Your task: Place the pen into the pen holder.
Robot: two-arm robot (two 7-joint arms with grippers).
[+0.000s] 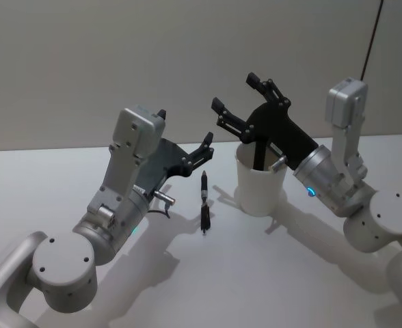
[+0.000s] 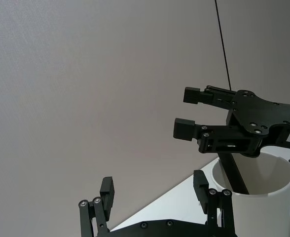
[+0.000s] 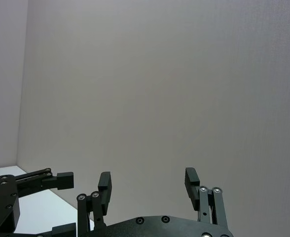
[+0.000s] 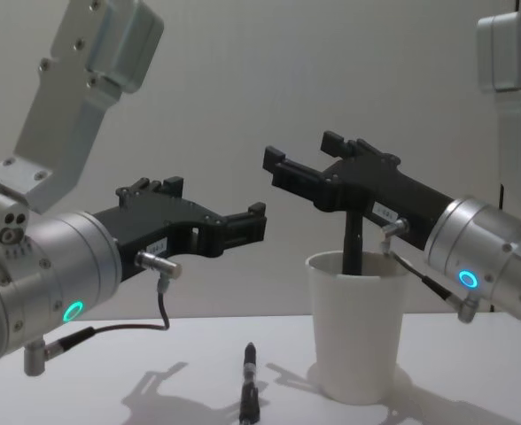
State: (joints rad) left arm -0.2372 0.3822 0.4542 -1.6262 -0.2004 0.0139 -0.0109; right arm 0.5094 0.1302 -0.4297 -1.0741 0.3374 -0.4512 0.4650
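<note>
Head view: tapered white paper pen holder (image 1: 259, 195)

My table (image 1: 44, 184) was plain white, and soft grey shadows lay across it. Behind it stood a pale grey wall (image 1: 119, 55), meeting its far edge. A thin dark cable (image 1: 372, 37) ran down that wall on my right side.
</note>
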